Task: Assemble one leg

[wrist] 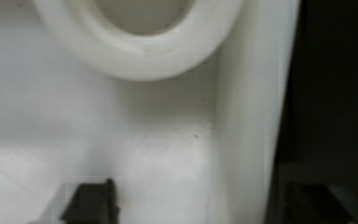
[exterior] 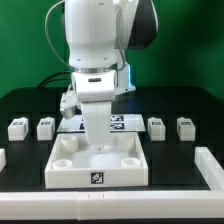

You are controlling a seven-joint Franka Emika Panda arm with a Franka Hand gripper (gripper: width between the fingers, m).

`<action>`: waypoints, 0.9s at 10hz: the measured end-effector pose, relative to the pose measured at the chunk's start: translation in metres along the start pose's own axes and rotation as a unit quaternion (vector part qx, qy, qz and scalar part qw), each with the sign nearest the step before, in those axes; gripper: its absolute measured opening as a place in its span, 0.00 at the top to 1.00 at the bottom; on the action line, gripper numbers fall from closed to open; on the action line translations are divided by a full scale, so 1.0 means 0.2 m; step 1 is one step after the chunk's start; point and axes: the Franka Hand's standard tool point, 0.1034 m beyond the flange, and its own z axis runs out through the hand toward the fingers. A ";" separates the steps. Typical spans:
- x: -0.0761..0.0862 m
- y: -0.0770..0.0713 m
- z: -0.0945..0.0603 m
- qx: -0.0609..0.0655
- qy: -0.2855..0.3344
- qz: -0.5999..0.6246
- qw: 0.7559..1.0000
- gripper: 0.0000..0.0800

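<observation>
While the one arm (exterior: 95, 40) is reaching down over the tray (exterior: 65, 178), its gripper (exterior: 97, 140) is sitting spread open, grasping nothing. Wrist view: both dark fingers (wrist: 91, 200) are standing apart, straddling the tray's wall, just beside one socket (wrist: 149, 40). One tray, four round corner sockets. One marker board (exterior: 125, 122) is lying just behind the tray. Four legs are resting behind the tray, apart from it: leg (exterior: 17, 127) and leg (exterior: 45, 127) toward the exterior view's left, leg (exterior: 156, 126) and leg (exterior: 185, 126) toward its right.
</observation>
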 end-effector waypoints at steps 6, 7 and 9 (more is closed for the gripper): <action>-0.01 0.02 -0.01 -0.009 -0.001 0.001 1.000 0.92; -0.01 0.02 -0.01 -0.009 -0.001 0.001 1.000 0.92; -0.01 0.02 -0.01 -0.009 -0.001 0.001 1.000 0.92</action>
